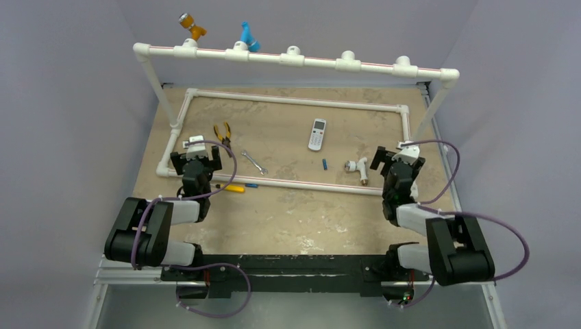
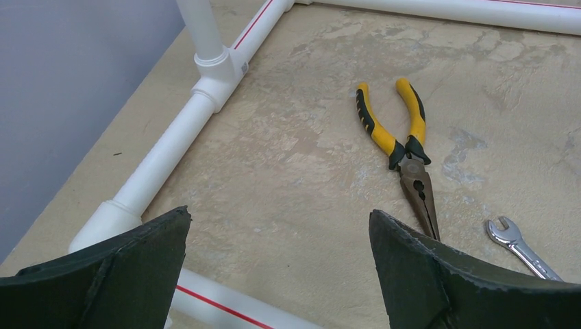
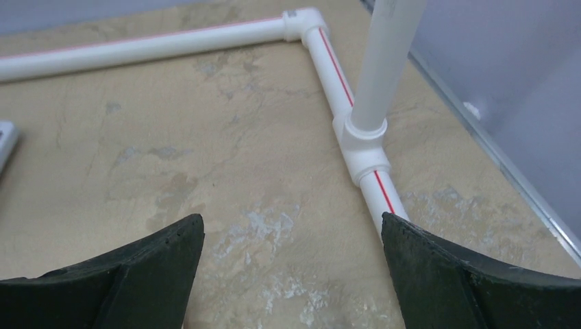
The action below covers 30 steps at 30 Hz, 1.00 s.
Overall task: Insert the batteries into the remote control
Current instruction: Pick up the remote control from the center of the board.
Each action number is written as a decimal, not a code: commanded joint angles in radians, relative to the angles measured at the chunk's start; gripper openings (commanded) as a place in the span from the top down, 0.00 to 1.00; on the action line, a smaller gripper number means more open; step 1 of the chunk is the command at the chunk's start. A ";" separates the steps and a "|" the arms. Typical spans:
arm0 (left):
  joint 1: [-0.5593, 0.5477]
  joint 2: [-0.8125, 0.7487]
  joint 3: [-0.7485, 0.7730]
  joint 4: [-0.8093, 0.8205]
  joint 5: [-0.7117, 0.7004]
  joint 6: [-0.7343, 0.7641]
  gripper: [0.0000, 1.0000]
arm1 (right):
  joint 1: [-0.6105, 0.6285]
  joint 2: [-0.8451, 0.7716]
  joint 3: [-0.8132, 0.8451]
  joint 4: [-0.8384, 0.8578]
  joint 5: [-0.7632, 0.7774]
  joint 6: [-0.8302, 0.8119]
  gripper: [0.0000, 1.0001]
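Black wedge-shaped jaws of the left gripper (image 1: 197, 155) stand spread wide with nothing between them. In the gap we see the tan table (image 1: 294, 219) and a white pipe. Just ahead of this claw, a little to its right, lie yellow-handled pliers (image 2: 404, 147) with their nose pointing back toward it. Further right is a small silver wrench (image 2: 517, 243). A white pipe frame (image 2: 171, 137) runs along the claw's left side and crosses beneath it. Behind the claw and to its right, just outside the frame's near pipe, rests a yellow-handled screwdriver (image 1: 233, 188). A small blue piece (image 1: 251, 185) lies at the screwdriver's end; we cannot tell whether it is a battery.

The right gripper (image 1: 399, 157) is also spread wide and holds nothing. The frame's side pipe runs ahead of it on its right, and an upright post (image 3: 387, 55) rises there from a tee joint. Near its left side sits a white pipe fitting (image 1: 357, 168) with a metal end. Further left lies one small blue battery (image 1: 325, 164), alone on the table. The white remote control (image 1: 316, 133) lies face up, ahead and well to the left of the right claw, just beyond the battery and apart from both claws.
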<state>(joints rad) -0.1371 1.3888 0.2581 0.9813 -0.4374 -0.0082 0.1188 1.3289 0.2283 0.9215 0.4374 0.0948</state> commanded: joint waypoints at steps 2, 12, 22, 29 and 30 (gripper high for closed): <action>0.005 -0.037 0.006 0.053 -0.002 -0.016 0.00 | 0.005 -0.237 0.096 -0.348 0.062 0.080 0.01; -0.187 -0.352 0.064 -0.266 -0.283 0.064 0.00 | 0.005 -0.426 0.187 -0.703 -0.067 0.236 0.01; -0.206 -0.663 0.331 -1.189 -0.219 -0.557 0.00 | 0.039 -0.281 0.342 -0.918 -0.231 0.259 0.01; -0.203 -0.889 0.432 -1.420 -0.021 -0.657 0.00 | 0.176 -0.164 0.441 -0.945 -0.186 0.341 0.01; -0.203 -0.901 0.457 -1.451 0.016 -0.652 0.00 | 0.197 -0.131 0.465 -0.946 -0.184 0.352 0.01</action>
<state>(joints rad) -0.3389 0.5648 0.6006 -0.2859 -0.5770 -0.5728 0.2447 1.1133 0.5827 -0.0040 0.2413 0.3798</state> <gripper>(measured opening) 0.998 0.984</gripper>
